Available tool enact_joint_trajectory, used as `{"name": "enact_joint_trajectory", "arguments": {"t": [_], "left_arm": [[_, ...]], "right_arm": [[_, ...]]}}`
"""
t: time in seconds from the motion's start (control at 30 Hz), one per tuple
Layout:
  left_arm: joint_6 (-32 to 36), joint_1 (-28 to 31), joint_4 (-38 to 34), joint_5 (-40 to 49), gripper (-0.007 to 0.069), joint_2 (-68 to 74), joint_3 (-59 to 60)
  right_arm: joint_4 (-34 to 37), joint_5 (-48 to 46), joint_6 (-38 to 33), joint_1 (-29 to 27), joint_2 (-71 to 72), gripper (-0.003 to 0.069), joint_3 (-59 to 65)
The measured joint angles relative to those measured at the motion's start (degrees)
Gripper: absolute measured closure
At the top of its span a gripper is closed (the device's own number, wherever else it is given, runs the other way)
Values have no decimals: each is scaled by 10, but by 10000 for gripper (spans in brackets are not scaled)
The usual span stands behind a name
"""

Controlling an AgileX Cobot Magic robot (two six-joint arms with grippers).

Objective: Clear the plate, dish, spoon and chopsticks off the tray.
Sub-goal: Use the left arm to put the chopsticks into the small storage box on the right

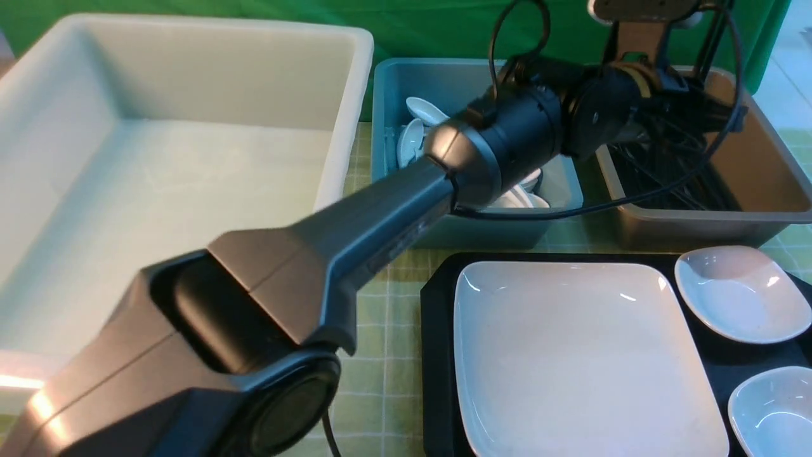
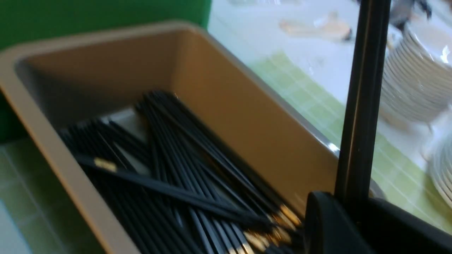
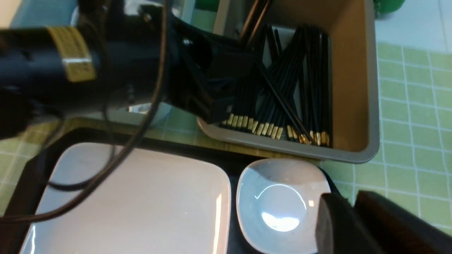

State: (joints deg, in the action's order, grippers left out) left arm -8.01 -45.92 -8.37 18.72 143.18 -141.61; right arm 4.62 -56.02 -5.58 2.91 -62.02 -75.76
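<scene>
Left jaws pinch chopsticks (image 2: 362, 106), held steep over brown tub (image 2: 254, 116) (more black sticks (image 3: 310, 88) lie inside). Right jaws narrow, empty, near small dish (image 3: 279, 197). Plate (image 1: 583, 355) sits on tray (image 1: 436, 355) beside dish.

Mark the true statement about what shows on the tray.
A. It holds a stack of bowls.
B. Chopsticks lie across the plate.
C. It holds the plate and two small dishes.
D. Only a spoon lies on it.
C: in the front view the plate fills most of the tray, with one small dish and a second beside it on the right.
</scene>
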Motion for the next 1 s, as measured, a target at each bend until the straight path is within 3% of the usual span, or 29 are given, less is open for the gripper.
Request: {"name": "enact_joint_trajectory", "arguments": {"t": [0.17, 0.4, 0.57, 0.6, 0.8, 0.9, 1.0], "left_arm": [[7, 1, -1, -67, 557, 34, -1], [19, 1, 10, -91, 554, 53, -1], [19, 4, 14, -91, 509, 70, -2], [19, 6, 17, -88, 466, 76, -2], [19, 12, 19, -41, 286, 81, -2], [19, 13, 19, 11, 248, 69, -3], [17, 13, 16, 110, 260, 37, -3]], "right_arm": [[6, 0, -2, 0, 15, 587, 0], [28, -1, -15, 0, 15, 587, 0], [32, -2, -25, 0, 15, 587, 0], [33, -2, -30, 0, 15, 587, 0], [35, -2, -32, 0, 15, 587, 0], [35, -8, -36, 0, 15, 587, 0], [35, -17, -46, 0, 15, 586, 0]]}}
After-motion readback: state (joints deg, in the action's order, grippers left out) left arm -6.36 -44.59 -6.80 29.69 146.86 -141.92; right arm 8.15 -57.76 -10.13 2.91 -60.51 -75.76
